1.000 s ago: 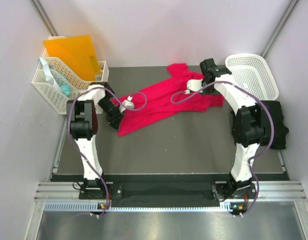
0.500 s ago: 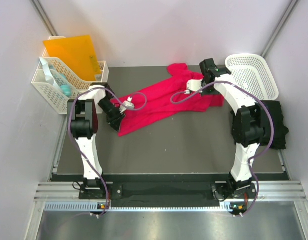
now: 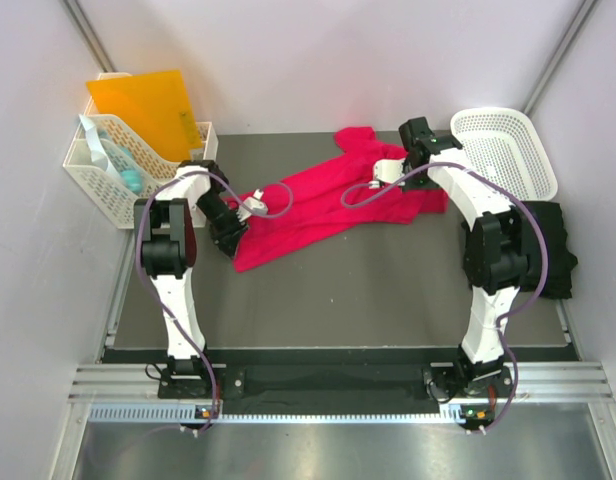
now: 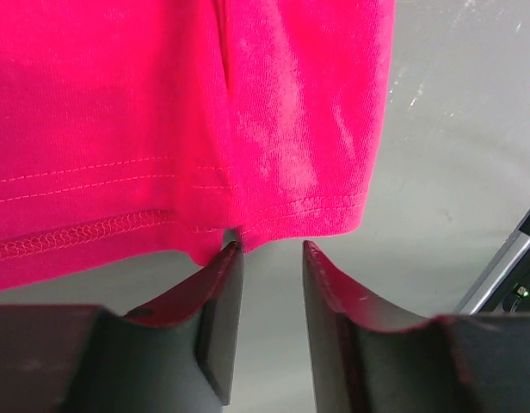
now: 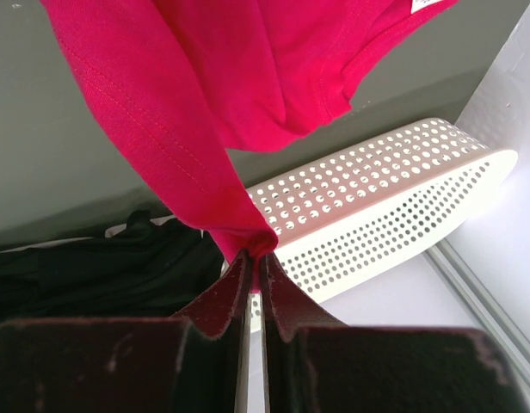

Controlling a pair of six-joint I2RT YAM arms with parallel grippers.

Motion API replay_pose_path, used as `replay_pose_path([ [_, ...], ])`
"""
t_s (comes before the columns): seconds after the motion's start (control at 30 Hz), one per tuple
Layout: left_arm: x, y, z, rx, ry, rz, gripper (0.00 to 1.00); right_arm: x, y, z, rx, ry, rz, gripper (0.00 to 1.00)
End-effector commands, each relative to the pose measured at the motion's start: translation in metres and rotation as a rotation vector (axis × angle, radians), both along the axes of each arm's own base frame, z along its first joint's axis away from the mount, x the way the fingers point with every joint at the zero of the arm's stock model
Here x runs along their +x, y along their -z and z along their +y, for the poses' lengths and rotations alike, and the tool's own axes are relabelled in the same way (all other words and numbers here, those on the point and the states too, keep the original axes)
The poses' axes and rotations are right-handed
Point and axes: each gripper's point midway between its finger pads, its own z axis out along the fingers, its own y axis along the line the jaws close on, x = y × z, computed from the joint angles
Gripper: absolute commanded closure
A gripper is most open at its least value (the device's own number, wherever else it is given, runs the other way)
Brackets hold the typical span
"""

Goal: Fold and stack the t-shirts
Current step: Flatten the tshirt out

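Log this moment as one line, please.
left gripper: open at pinkish-red cloth t-shirt hem | right gripper: shut on it | black cloth t-shirt: aside

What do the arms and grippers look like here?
Both alike: the left arm and right arm have white links, bulky black joint housings and a purple cable looping along each. The left gripper and right gripper each have two black fingers with curved inner faces tapering to thin tips. No markings visible.

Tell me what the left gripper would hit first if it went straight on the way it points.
The hem of the red t-shirt, lying just ahead of the left gripper and its parted jaws. One fingertip may be touching it, though depth is unclear.
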Motion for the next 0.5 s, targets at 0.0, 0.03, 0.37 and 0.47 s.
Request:
replay_pose_path([
  [0.0,-0.011,-0.014,0.004,0.013,0.0,0.024,0.57,0.008,-0.02,0.007,0.01,-0.007,-0.054,0.97],
  [0.03,-0.009,-0.01,0.006,0.023,0.002,0.015,0.56,0.008,-0.02,0.007,0.011,-0.008,-0.053,0.97],
  [0.37,0.005,0.013,0.008,0.041,-0.014,-0.014,0.5,0.009,-0.02,0.007,0.007,-0.013,-0.049,0.97],
  [0.47,0.014,0.008,0.004,0.027,-0.012,-0.035,0.5,0.01,-0.02,0.007,0.003,-0.013,-0.05,0.97],
])
